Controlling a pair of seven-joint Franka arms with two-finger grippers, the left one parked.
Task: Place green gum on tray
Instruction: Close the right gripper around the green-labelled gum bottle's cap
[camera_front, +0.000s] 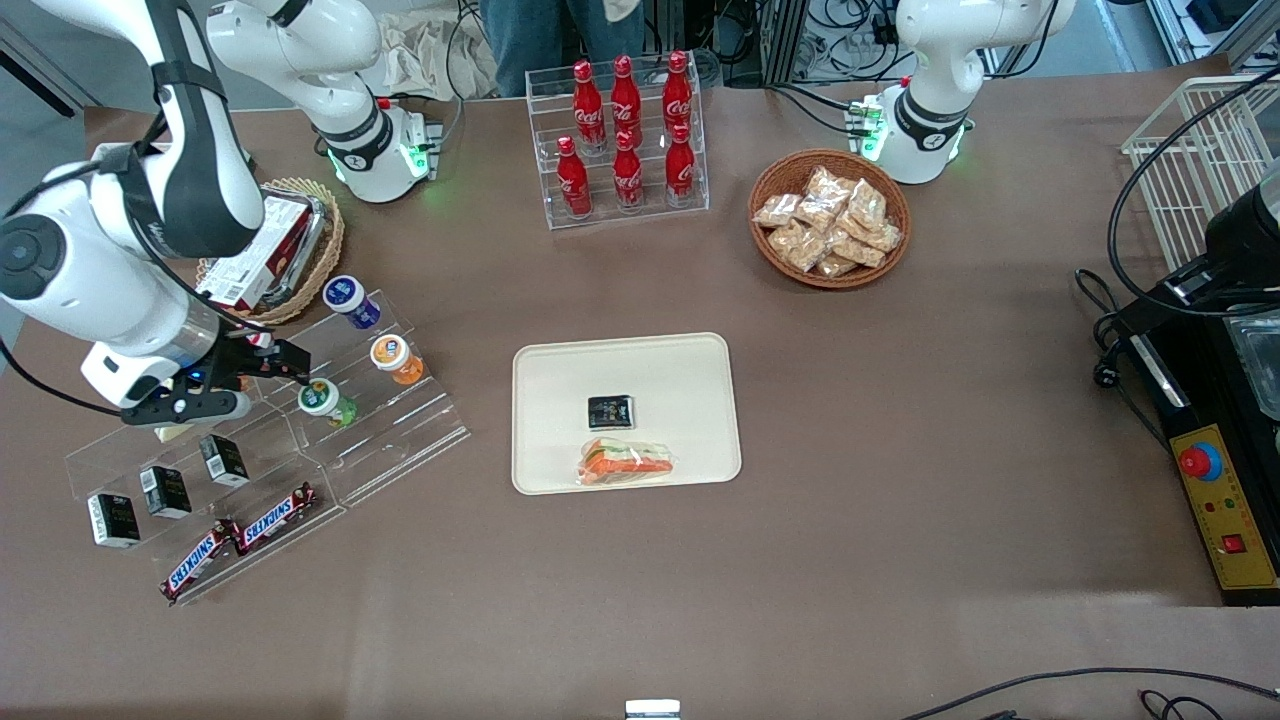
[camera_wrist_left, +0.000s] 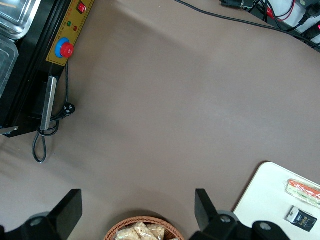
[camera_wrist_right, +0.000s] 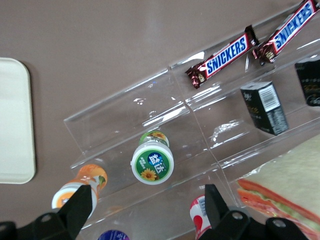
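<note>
Snickers bars (camera_front: 240, 540) frontmost, open gripper (camera_front: 292, 372) hovering near green gum (camera_front: 322, 398)

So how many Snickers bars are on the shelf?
2 Snickers bars, end to end on the clear shelf's lowest step: one, another. The open gripper hovers beside the green gum.

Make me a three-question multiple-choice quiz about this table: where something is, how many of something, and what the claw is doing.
1. Where is the green gum?
A. on the tray
B. on the clear stepped rack
C. in the basket

2. How many cola bottles stand in the clear stand?
A. four
B. six
C. nine

3. How is the gripper?
A. open, empty, above the green gum
B. shut on the green gum
C. over the tray

Answers:
1 B: it sits on the rack, apart from the tray.
2 B: two rows of three.
3 A: the wrist view shows spread fingers, nothing between them.
</note>
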